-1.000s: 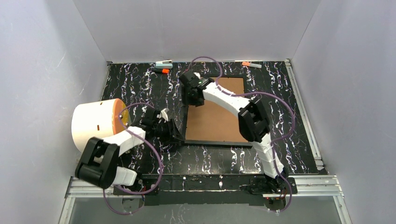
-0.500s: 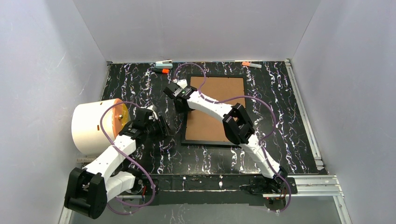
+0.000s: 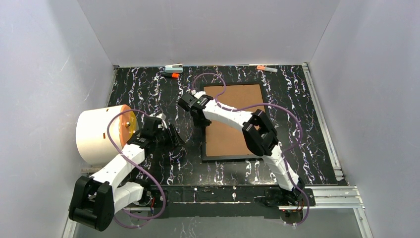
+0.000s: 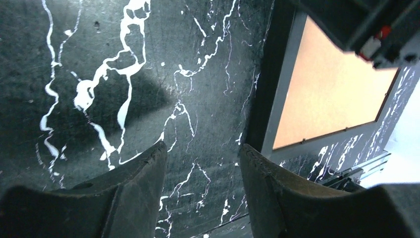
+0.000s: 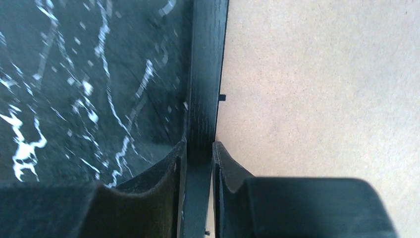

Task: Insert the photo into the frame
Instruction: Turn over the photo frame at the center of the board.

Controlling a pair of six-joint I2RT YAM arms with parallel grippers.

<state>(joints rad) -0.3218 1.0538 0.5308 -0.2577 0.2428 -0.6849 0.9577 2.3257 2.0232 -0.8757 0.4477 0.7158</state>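
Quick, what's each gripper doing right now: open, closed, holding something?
Left gripper: open, holding nothing.
Right gripper: closed on the side edge of the black frame.

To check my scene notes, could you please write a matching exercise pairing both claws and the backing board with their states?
Things:
1. left claw
2. right claw
3. backing board

States:
A. brown, set within the frame
B. open, holding nothing
C. shut on the frame's black rail

Pairs: 1-B, 2-C, 3-A
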